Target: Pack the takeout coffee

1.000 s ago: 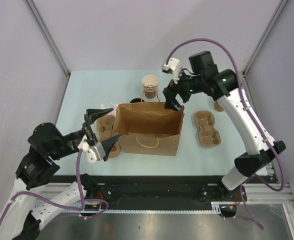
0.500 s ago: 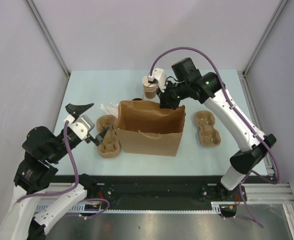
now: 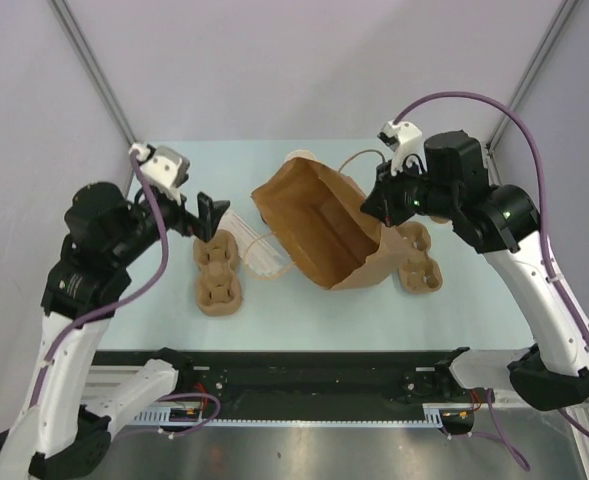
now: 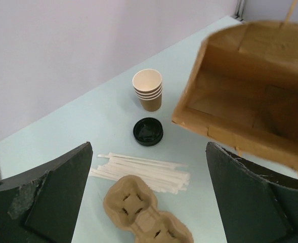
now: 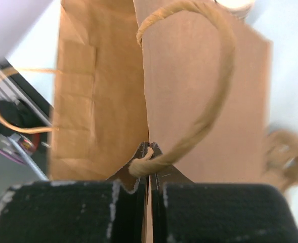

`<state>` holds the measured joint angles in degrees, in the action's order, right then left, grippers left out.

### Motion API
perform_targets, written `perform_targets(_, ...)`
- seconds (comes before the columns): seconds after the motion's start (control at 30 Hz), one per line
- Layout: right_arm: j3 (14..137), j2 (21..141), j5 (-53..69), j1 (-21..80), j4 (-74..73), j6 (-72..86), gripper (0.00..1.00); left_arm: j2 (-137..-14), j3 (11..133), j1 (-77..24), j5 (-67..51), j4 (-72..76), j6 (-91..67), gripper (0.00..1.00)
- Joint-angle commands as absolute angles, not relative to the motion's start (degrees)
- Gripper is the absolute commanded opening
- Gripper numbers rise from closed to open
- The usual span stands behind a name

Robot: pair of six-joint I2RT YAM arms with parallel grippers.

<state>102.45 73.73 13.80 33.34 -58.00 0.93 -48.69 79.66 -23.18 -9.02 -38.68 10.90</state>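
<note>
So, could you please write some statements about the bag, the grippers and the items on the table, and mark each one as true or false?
1. The right gripper is shut on the wall of the large brown paper bag. True.
2. The bag stands upright. False: it is tilted, with its open mouth turned towards the left arm.
3. The left gripper holds a white straw. False: it is open and empty.
4. The round black plastic lid lies on the table beside the stack of lidless tan paper cups. True.
5. The moulded brown pulp cup carrier near the left arm holds cups. False: its pockets are empty.
</note>
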Motion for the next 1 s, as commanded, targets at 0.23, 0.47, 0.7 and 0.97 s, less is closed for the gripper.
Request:
perform_targets(0.23, 93.86, 72.51, 25.31, 23.12, -50.72, 32.95, 0.00, -58.71, 89.03, -16.61, -23.82, -38.76, -5.36, 0.96)
perform_targets(0.47, 92.47, 72.33, 28.12, 23.38, -49.57, 35.85, 0.00, -60.47, 88.33, -16.61, -24.08, -37.44, -5.72, 0.95)
perform_targets(0.7, 83.86, 70.31, 31.11, 22.41, -47.81, 42.00, 0.00, -63.28, 89.65, -16.52, -23.73, -37.27, -4.22, 0.94)
perform_targets(0.97, 80.86, 66.98, 28.30, 23.20, -49.04, 44.21, 0.30, -66.53, 90.09, -16.61, -24.96, -38.05, -2.90, 0.92)
